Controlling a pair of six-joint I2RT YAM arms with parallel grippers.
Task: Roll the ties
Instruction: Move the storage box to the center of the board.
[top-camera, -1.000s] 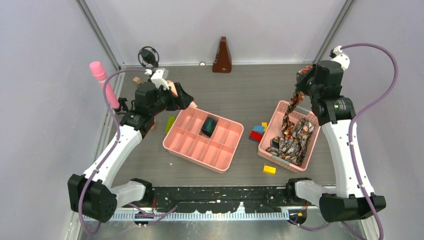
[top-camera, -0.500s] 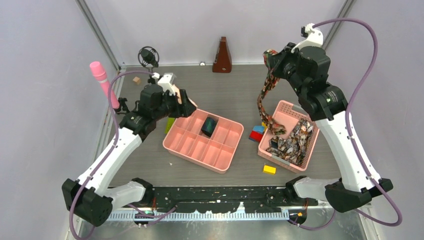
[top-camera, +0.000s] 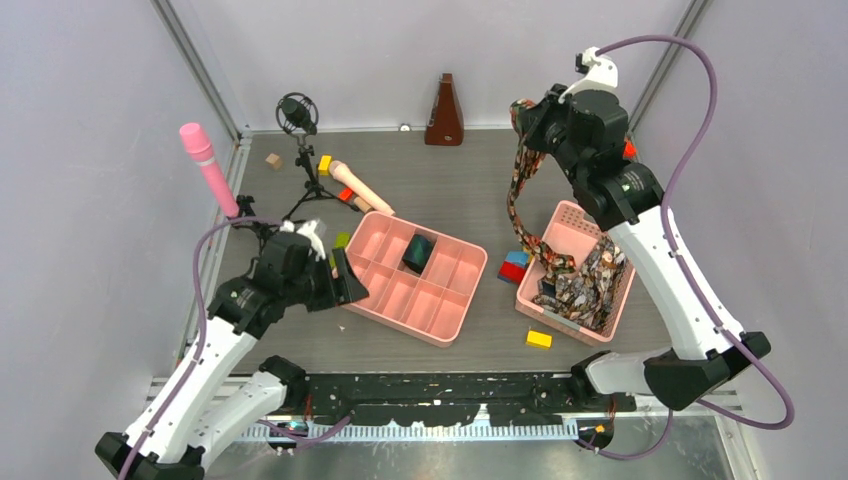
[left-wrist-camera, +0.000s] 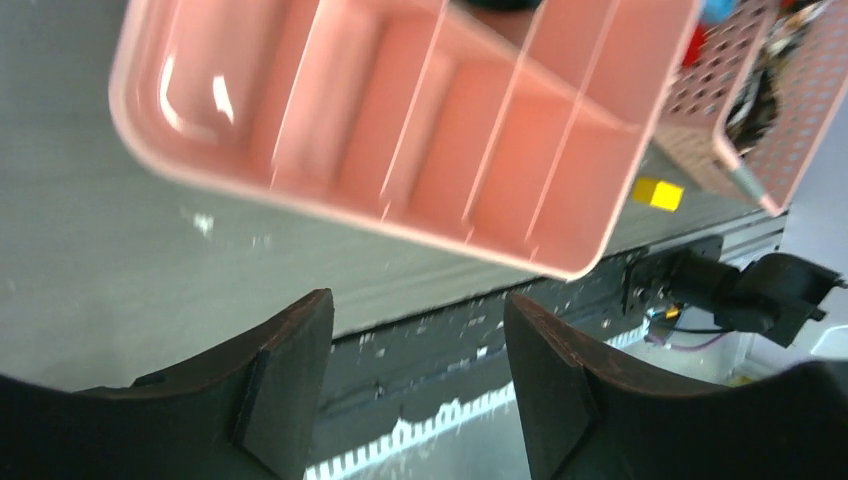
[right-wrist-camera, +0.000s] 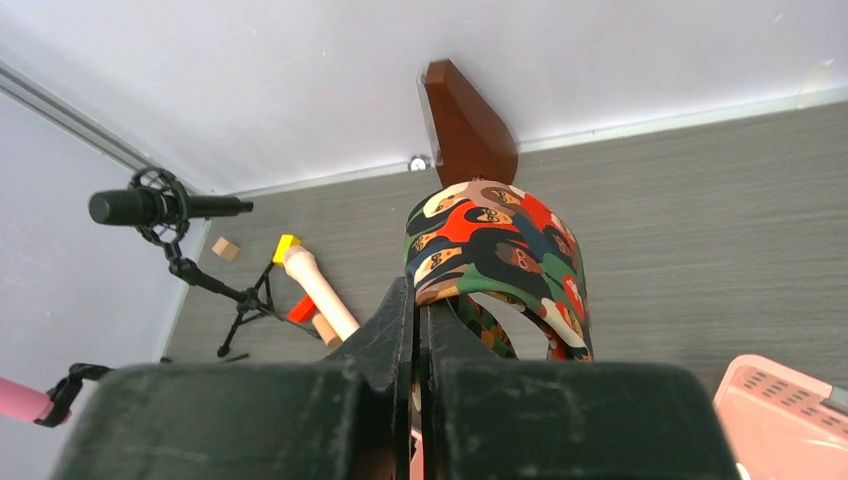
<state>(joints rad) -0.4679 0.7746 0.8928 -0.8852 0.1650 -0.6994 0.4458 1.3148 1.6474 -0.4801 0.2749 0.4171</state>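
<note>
My right gripper (top-camera: 527, 112) is raised at the back right and shut on a colourful tie (top-camera: 520, 205) patterned with faces. The tie hangs from it down into the pink basket (top-camera: 553, 232), where more ties (top-camera: 590, 283) lie heaped. In the right wrist view the tie (right-wrist-camera: 500, 235) loops out of the closed gripper (right-wrist-camera: 418, 305). A dark rolled tie (top-camera: 418, 252) sits in a back compartment of the pink divided tray (top-camera: 405, 297). My left gripper (top-camera: 352, 286) is open and empty, low by the tray's near left corner; the left wrist view shows its spread fingers (left-wrist-camera: 280, 385) and the tray (left-wrist-camera: 400, 130).
A brown metronome (top-camera: 445, 110) stands at the back wall. A microphone on a tripod (top-camera: 298, 118), a pink cylinder (top-camera: 208, 168), a wooden mallet (top-camera: 358, 187) and small blocks lie at the back left. Coloured blocks (top-camera: 515, 265) sit between tray and basket; a yellow block (top-camera: 539, 339) lies near the front.
My right gripper rose and moved left toward the back, drawing the tie up out of the basket. My left arm pulled back from the mallet area toward the front, beside the tray's near left corner.
</note>
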